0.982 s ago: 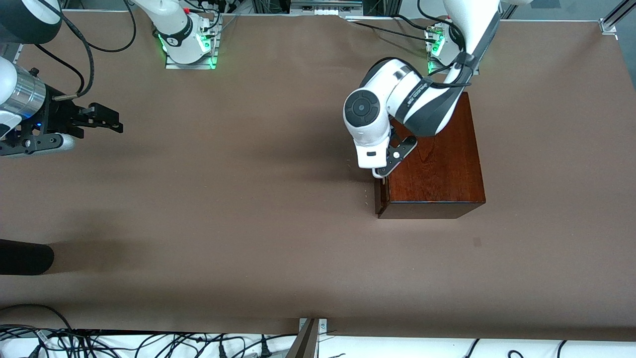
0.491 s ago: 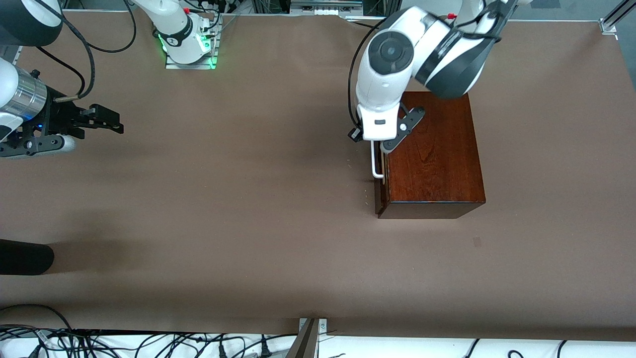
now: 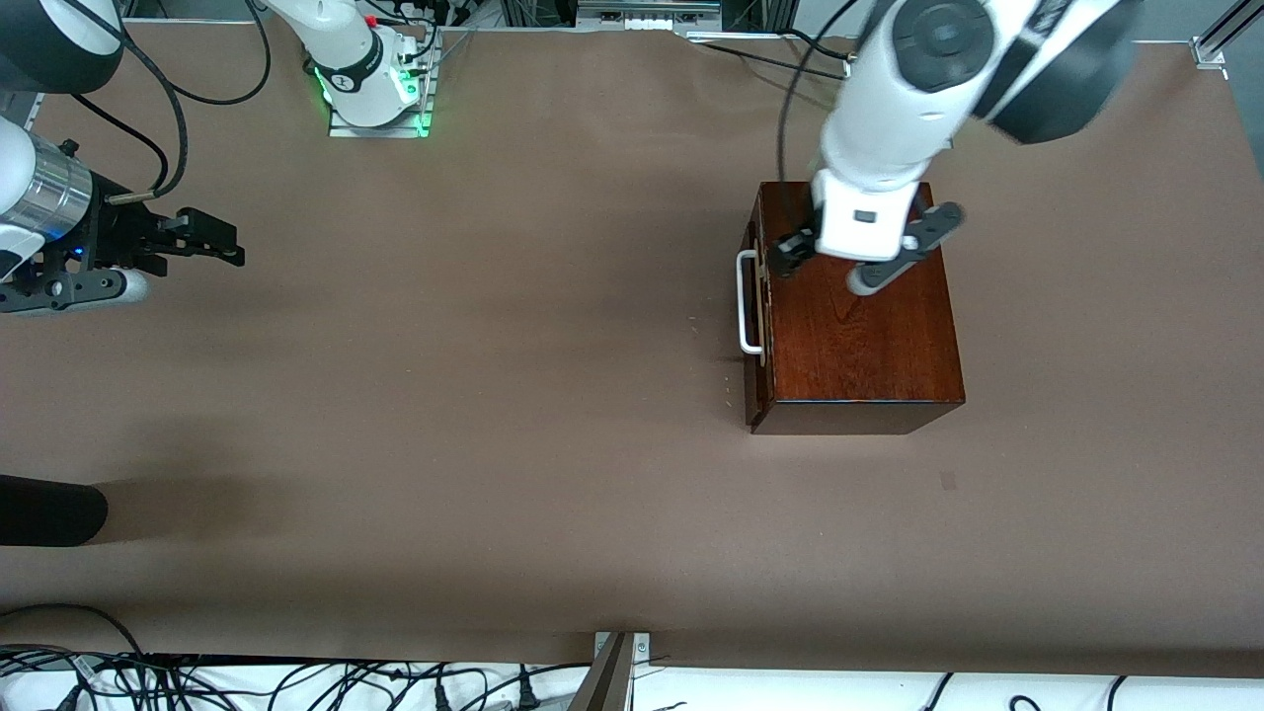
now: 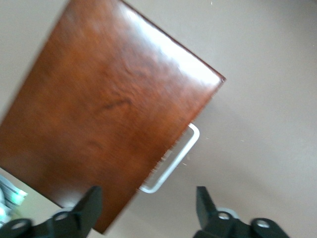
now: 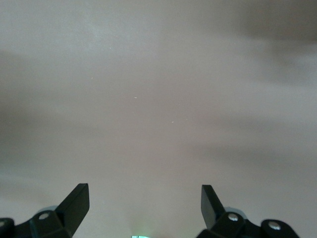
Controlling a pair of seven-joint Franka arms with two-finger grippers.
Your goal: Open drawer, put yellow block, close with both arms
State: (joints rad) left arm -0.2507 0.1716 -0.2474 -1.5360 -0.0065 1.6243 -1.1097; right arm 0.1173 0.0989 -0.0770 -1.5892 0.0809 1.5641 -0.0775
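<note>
Lowest in the front view, the brown table [image 3: 494,474] lies bare in the middle of the frame. Above it, right of centre, we see the dark box [image 3: 859,326] with the drawer [image 3: 756,306] shut flush, its white handle [image 3: 748,302] facing the frame's left. A second ago the left gripper [image 3: 861,259] was down at that handle; it has since let go and lifted, and now hangs over the box top in the upper right, fingers spread wide and holding nothing. We see no yellow block anywhere; we judge it is inside the closed drawer, so the task looks finished. At the upper left edge the right gripper [image 3: 202,237] waits over the table, jaws parted and empty.
</note>
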